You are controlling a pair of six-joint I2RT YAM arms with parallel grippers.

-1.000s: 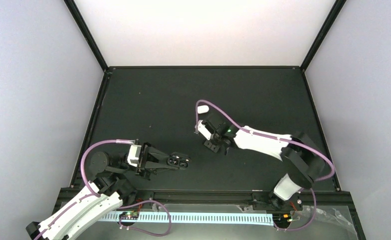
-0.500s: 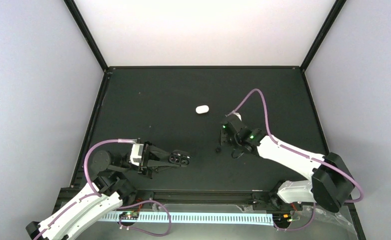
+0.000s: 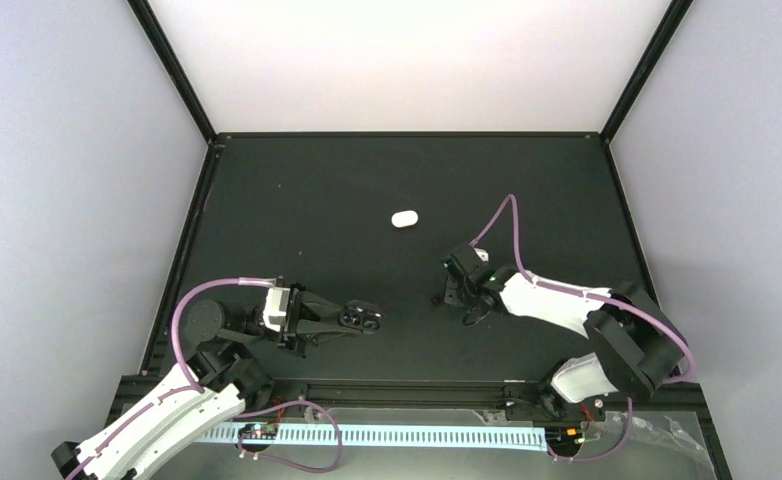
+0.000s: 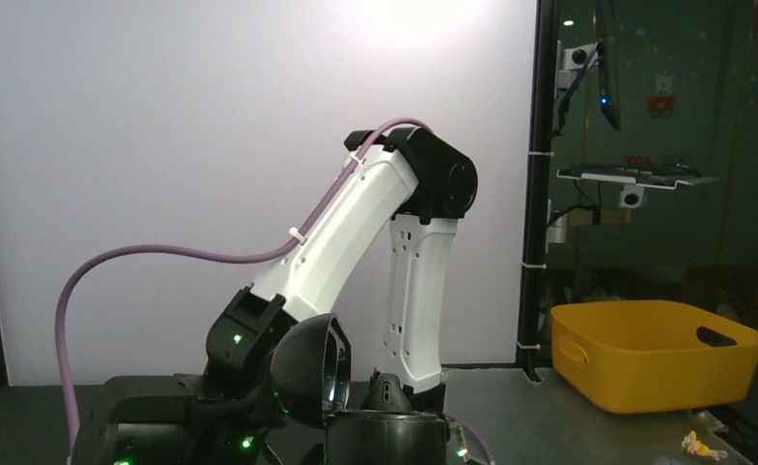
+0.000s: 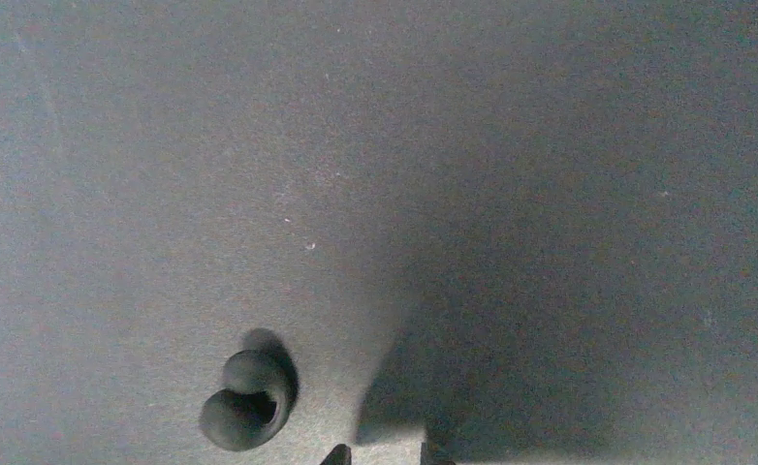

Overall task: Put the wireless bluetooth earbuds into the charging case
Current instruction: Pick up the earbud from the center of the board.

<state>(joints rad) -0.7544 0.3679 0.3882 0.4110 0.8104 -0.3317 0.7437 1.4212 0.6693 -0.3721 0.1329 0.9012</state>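
Left claw point(image 3: 342, 320): clenched on the charging case point(image 3: 359, 317), lower left of the overhead view.
Charging case: held just above the counter point(image 3: 317, 200), two dark wells facing up; its lid point(image 4: 307, 370) stands open in the left wrist view.
Right claw point(image 3: 455, 292): low over the counter, right of centre. Only its tips show at the bottom edge of the wrist view point(image 5: 383, 455); cannot tell whether released or clenched.
Black earbud point(image 5: 247, 399): lying on the counter at lower left of the right wrist view, beside the tips, not between them.
White oval item point(image 3: 404, 218): upper centre, well apart from both claws.
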